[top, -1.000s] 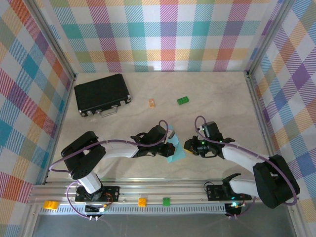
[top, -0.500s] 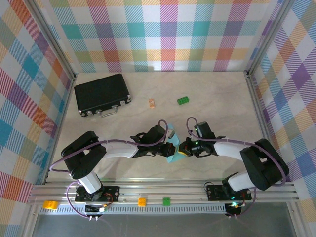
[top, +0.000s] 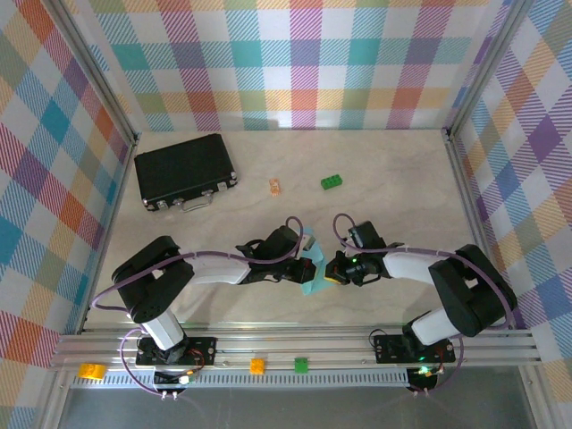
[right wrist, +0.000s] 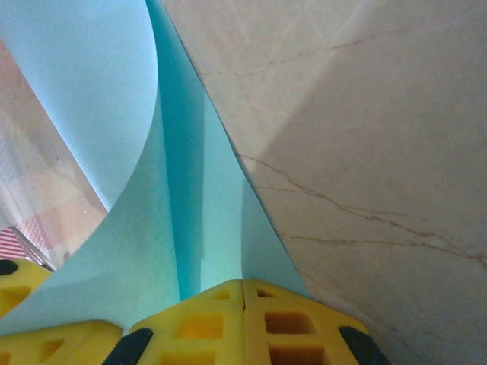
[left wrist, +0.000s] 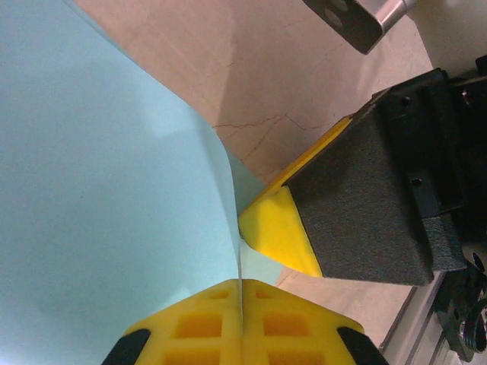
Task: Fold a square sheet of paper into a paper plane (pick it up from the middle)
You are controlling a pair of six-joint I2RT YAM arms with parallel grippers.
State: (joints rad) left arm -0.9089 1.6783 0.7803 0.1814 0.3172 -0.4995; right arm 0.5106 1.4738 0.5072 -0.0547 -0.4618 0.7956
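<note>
Plaid walls enclose a pale desk. From above, the left pincer and right pincer meet tip to tip, both pinching the light blue sheet of paper between them. In the left wrist view, the left pincer is pressed together on the sheet's upright edge, with the right pincer just beside it. In the right wrist view, the right pincer clamps the curved, creased sheet.

Left arm and right arm are built from white links and black joints. Purple cables are looped along both. Fingers are moulded yellow, waffle-recessed, black-cornered. Green LED is lit at right base.
</note>
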